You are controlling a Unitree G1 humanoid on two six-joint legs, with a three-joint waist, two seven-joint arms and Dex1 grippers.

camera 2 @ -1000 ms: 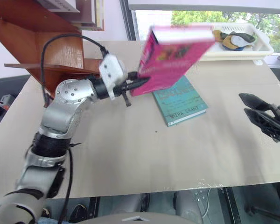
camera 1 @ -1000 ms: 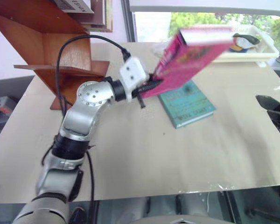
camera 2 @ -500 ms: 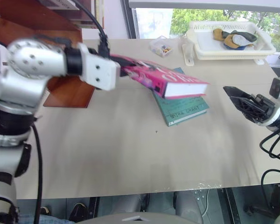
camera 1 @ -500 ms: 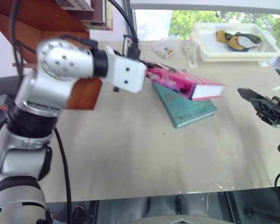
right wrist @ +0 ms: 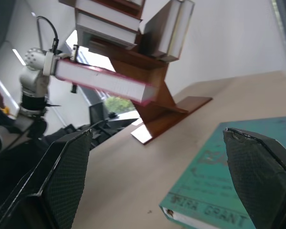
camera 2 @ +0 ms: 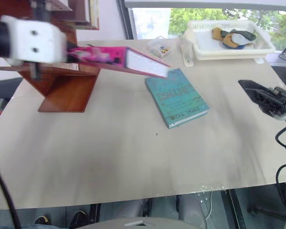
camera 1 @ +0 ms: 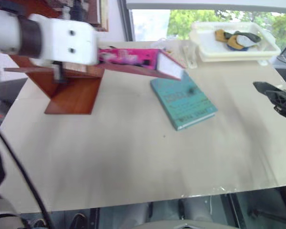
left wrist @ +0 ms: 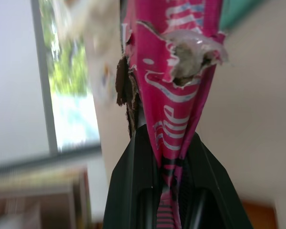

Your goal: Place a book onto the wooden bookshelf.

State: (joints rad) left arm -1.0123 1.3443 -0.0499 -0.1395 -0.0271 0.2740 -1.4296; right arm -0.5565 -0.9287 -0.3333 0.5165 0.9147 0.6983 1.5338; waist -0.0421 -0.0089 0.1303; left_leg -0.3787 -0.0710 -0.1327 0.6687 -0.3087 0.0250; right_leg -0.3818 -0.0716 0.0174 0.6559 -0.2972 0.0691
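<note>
Magenta-pink book (camera 1: 133,59) pinched flat between left fingers (left wrist: 133,191), beside wooden bookshelf (camera 1: 71,86), right fingers (right wrist: 62,176) wide

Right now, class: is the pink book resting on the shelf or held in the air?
Held in the air: the left gripper clamps the pink book beside the wooden bookshelf.

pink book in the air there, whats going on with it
The robot's left gripper has its jaws shut on the pink book and holds it roughly flat in the air, beside the wooden bookshelf; it is not on a board yet. A teal book lies flat on the table. The right gripper hangs with open jaws over that side of the table, holding nothing. A white tray sits at the far edge.
</note>
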